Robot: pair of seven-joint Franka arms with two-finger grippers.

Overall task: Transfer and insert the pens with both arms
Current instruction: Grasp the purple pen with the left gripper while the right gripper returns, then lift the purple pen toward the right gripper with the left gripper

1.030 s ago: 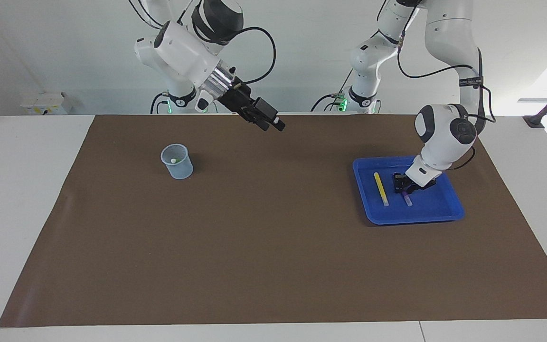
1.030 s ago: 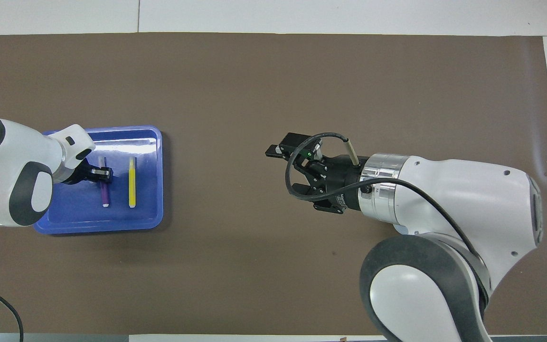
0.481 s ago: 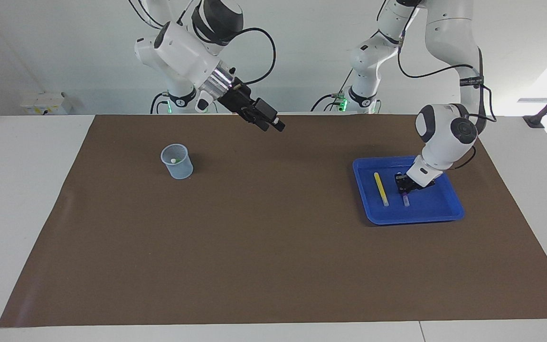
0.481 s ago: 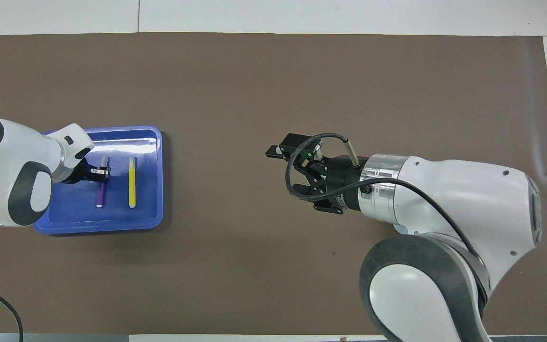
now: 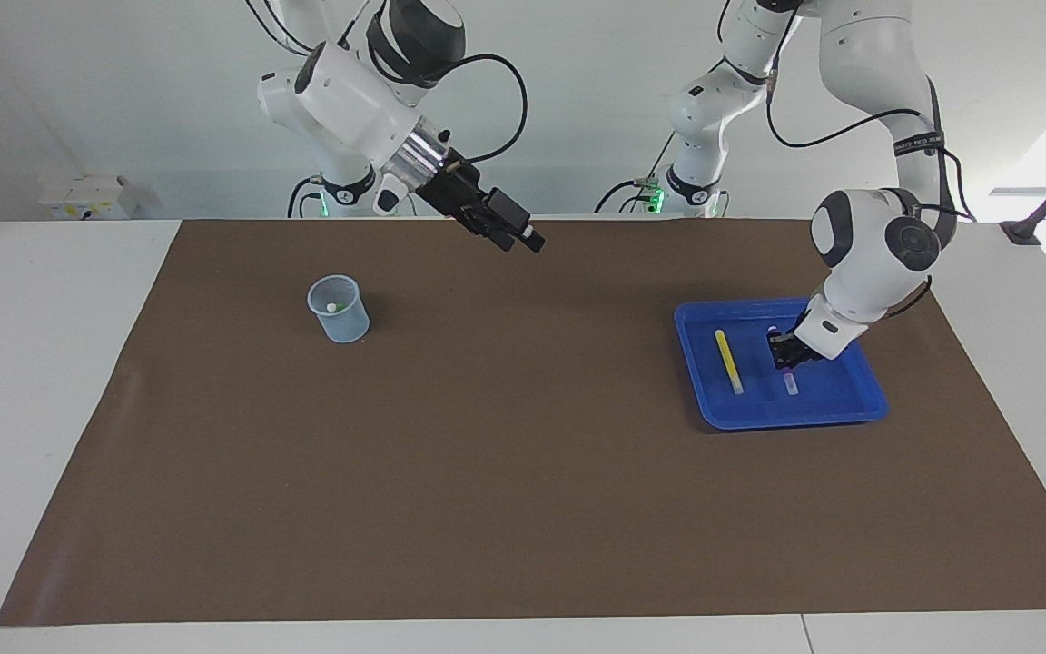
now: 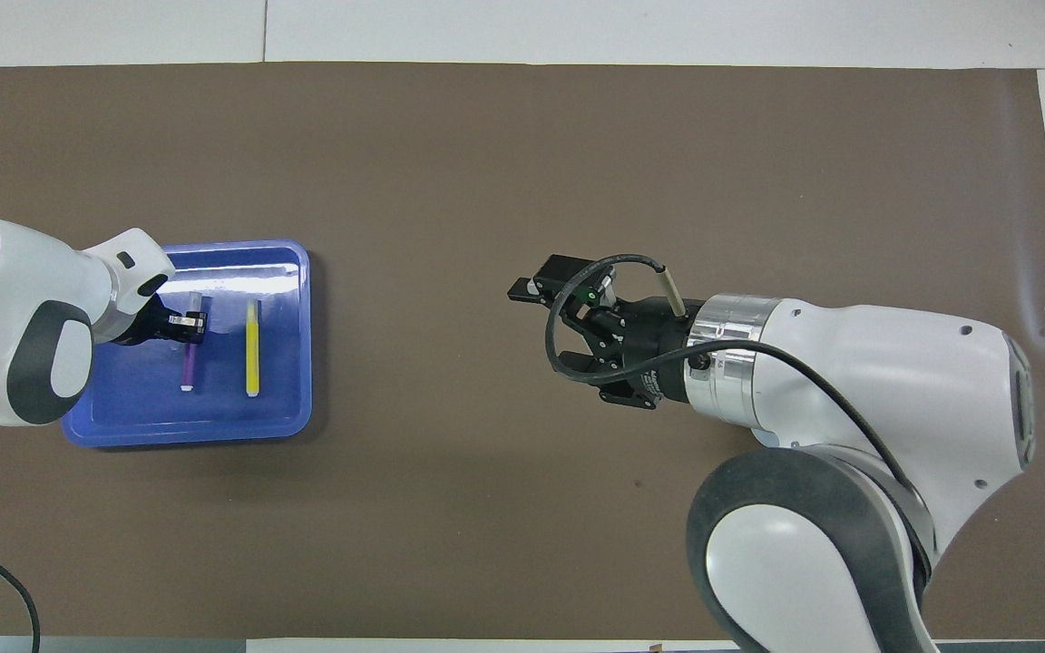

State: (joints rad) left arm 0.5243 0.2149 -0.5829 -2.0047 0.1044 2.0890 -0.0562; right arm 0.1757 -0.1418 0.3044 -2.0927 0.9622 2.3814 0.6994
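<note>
We were in a robotics lab: two big white robot arms point(image 5: 369, 86) bolted at a white table point(image 5: 33, 363) spread with a plain brown mat point(image 5: 487, 454), bare pale walls point(image 5: 123, 91) around, black cables point(image 5: 505, 91) looping overhead.

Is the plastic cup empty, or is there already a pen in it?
Not empty. The cup stands upright with a pale cap end showing inside it; whether that pen is green cannot be told.

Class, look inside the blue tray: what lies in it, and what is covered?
The blue tray holds a yellow pen lying free and a purple pen. The left gripper covers the purple pen's middle, hiding any contact.
</note>
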